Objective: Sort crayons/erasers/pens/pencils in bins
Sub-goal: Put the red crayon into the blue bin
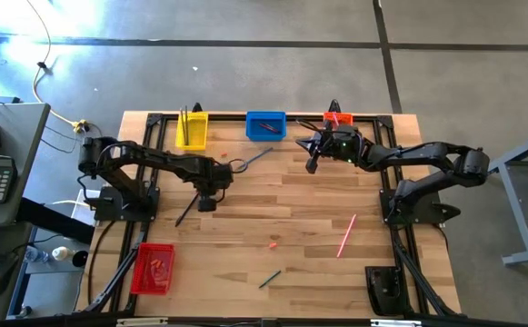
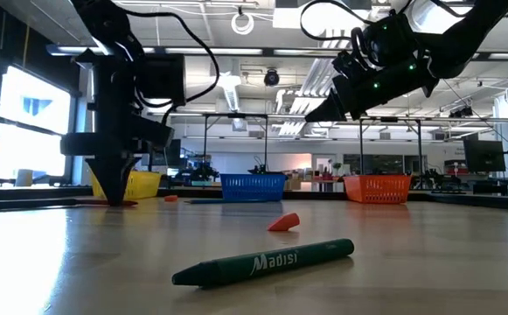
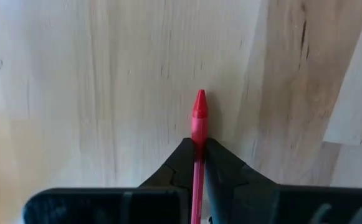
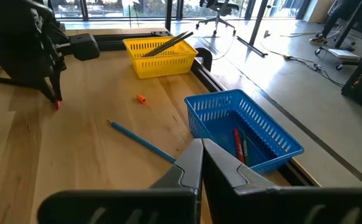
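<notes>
My left gripper (image 3: 198, 148) clenched a short red wax crayon (image 3: 199, 115), tip on the wood table (image 1: 245, 236) centre-left. Light, stiff, prob. brittle; grip mid-shaft. Right gripper (image 4: 202, 163) hung shut, empty, nr blue plastic bin (image 4: 255, 127).

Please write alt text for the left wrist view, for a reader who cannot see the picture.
The left gripper is closed on a red crayon, whose pointed tip sticks out past the two dark fingers. Behind it is only the pale wooden table, seen close up, with nothing else lying on it in this view.
</notes>
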You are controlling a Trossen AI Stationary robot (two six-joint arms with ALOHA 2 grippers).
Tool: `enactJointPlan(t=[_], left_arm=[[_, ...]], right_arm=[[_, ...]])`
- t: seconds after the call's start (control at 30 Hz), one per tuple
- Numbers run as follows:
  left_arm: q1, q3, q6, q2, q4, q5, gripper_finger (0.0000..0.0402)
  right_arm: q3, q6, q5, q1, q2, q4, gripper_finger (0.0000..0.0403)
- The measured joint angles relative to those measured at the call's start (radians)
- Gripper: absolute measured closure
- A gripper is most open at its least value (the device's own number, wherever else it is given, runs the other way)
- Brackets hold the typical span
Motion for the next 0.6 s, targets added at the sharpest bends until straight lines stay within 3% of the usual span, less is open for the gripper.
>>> enactJointPlan(t=[0.43, 0.6], left_arm=[[0.009, 0.151, -0.001, -0.074, 0.017, -0.021, 0.0397], [0.062, 0.21, -0.033, -0.106, 0.188, -0.021, 0.0398]], right_arm=[[0.0, 0.019, -0.008, 0.003, 0.0, 0.011, 0.0402], [0.0, 0.019, -0.008, 0.003, 0.0, 0.011, 0.0402]])
